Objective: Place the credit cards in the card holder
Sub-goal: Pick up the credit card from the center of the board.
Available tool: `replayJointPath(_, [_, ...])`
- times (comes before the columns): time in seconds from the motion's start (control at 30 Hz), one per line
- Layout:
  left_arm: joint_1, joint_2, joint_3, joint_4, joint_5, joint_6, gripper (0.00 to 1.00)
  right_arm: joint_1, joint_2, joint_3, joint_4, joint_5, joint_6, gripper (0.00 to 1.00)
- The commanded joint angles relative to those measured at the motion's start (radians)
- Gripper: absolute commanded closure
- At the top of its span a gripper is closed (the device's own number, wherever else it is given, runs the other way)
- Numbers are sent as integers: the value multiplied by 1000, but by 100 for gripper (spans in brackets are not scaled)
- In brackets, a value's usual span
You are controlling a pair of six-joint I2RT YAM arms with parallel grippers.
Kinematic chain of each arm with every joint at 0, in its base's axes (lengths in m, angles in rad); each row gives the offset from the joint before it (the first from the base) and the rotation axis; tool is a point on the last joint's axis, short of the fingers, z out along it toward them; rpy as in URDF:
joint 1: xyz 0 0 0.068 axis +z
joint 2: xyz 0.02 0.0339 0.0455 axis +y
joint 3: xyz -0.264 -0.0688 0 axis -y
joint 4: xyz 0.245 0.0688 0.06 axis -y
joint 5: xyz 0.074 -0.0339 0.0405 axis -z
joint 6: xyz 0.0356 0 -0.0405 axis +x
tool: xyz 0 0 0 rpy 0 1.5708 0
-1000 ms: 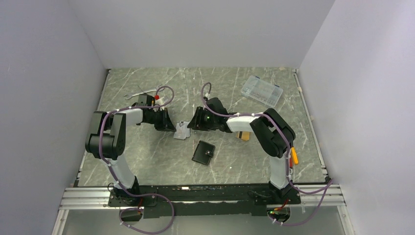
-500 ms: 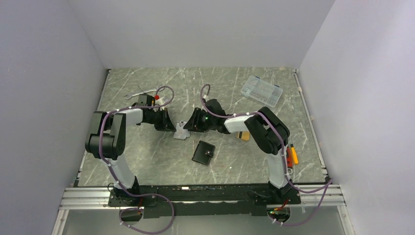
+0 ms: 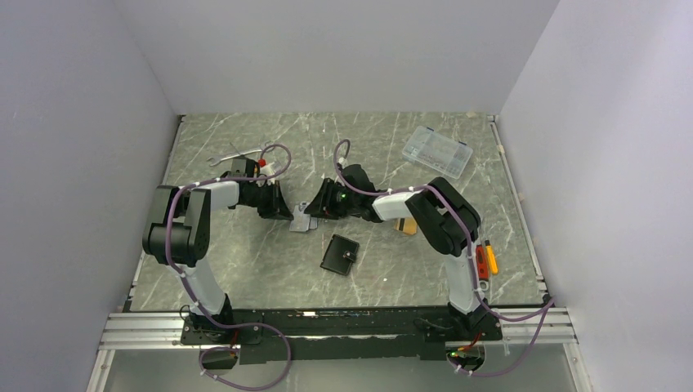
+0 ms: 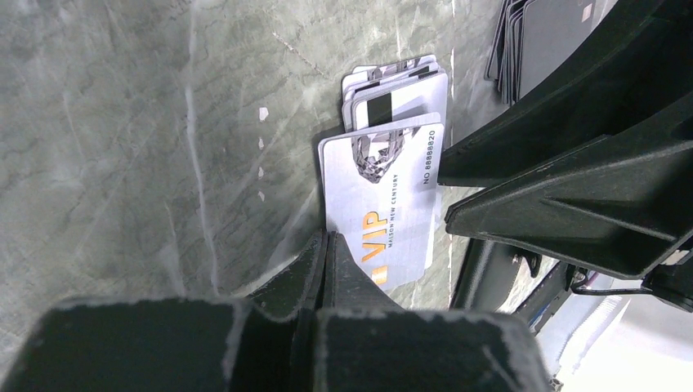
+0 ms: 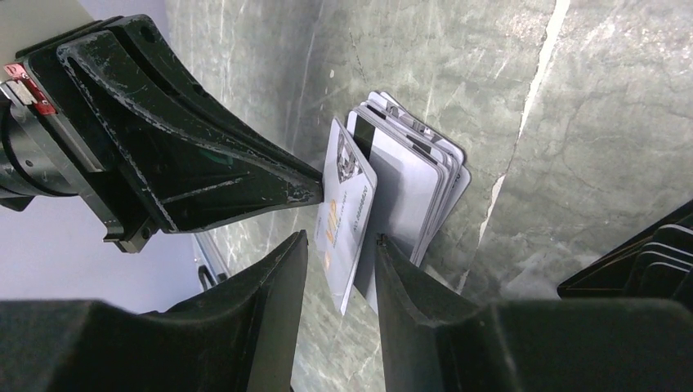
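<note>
Nearest the arm bases, the card holder (image 3: 339, 254) lies folded shut on the marble table (image 3: 245, 269), silver snap facing up, apart from everything else. Just beyond it the credit cards (image 3: 302, 219) sit in a fanned silver-grey stack between the two grippers (from above the stack is small and half covered by the arms). The left gripper (image 4: 325, 238) has its jaws pressed together into one wedge. The tip of that wedge touches the edge of the top card, a VIP card (image 4: 380, 208), which is tilted up off the stack; a card below it shows a black stripe. The right gripper (image 5: 341, 239) has its jaws spread, one finger on each side of the raised card; whether either pad touches it I cannot tell. A black slotted piece (image 5: 646, 261) is cut off at the edge of the right wrist view. A tan card (image 3: 404, 226) peeks out from behind the right arm. Farther back lie a clear plastic box (image 3: 437, 151) and a wrench (image 3: 229, 155).
</note>
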Motion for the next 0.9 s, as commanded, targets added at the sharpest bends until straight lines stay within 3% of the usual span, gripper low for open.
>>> replayJointPath(0.0, [-10,19,9,-4,-29,5,100,11,24,35,37,-10,14,61])
replayJointPath(0.27, [-12,15,9,9,11,-4,100,31,58,66,44,-23,31,67])
replayJointPath(0.47, [-11,-3,17,13,135,1,97,31,63,63,65,-20,46,84])
replayJointPath(0.57, [-10,-44,28,9,194,20,92,24,47,59,75,-26,43,100])
replayJointPath(0.63, [-8,-87,35,-2,230,37,89,15,25,54,82,-40,35,100])
replayJointPath(0.73, [7,-161,44,-5,292,43,80,-9,-27,25,111,-72,28,100])
replayJointPath(0.87, [29,-257,27,22,392,48,46,-39,-102,-44,165,-134,24,100])
